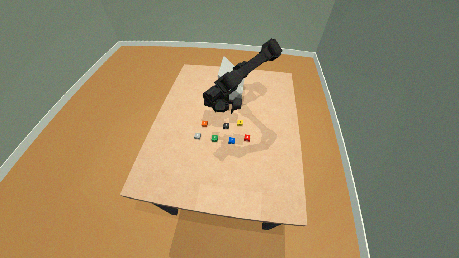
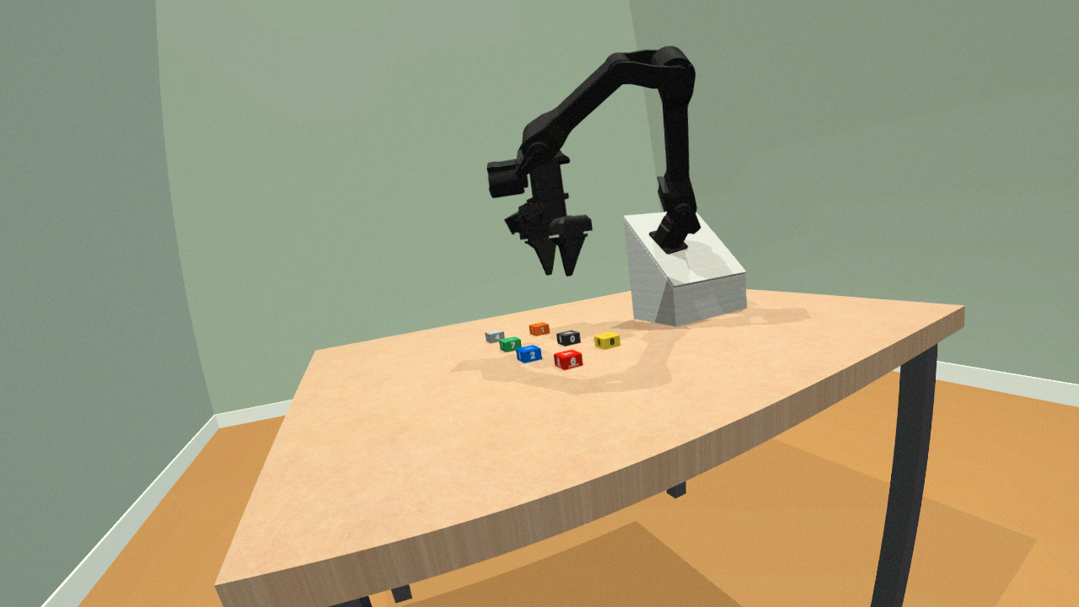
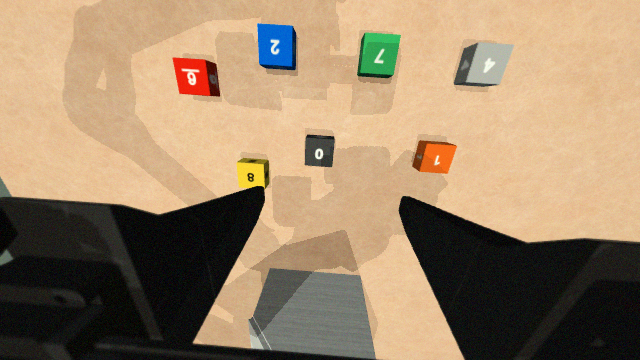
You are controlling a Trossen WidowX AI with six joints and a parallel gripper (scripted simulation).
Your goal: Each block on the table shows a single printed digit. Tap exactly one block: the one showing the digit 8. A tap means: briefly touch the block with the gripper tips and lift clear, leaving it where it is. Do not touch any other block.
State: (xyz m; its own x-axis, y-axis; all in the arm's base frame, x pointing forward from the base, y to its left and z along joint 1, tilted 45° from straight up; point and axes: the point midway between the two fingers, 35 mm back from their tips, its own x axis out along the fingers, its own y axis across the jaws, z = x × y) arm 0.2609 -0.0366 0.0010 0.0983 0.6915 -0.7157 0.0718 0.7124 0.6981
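The yellow block (image 1: 240,122) (image 2: 606,341) (image 3: 250,172) shows the digit 8 and lies flat on the table (image 1: 166,166) (image 2: 377,468). My gripper (image 1: 223,112) (image 2: 559,274) (image 3: 331,198) is open and empty, pointing down high above the table on the base side of the blocks. In the wrist view the yellow block shows just beyond the left fingertip, which overlaps its lower edge. The red block (image 1: 247,138) (image 2: 568,360) (image 3: 192,77) bears an underlined digit, too small to read surely.
Other blocks are black 0 (image 1: 226,125) (image 3: 319,151), orange 1 (image 1: 204,123) (image 3: 435,157), blue 2 (image 1: 231,140) (image 3: 276,46), green 7 (image 1: 214,138) (image 3: 379,55) and grey 4 (image 1: 197,135) (image 3: 487,64). The sloped base (image 2: 652,287) (image 3: 320,310) stands behind them.
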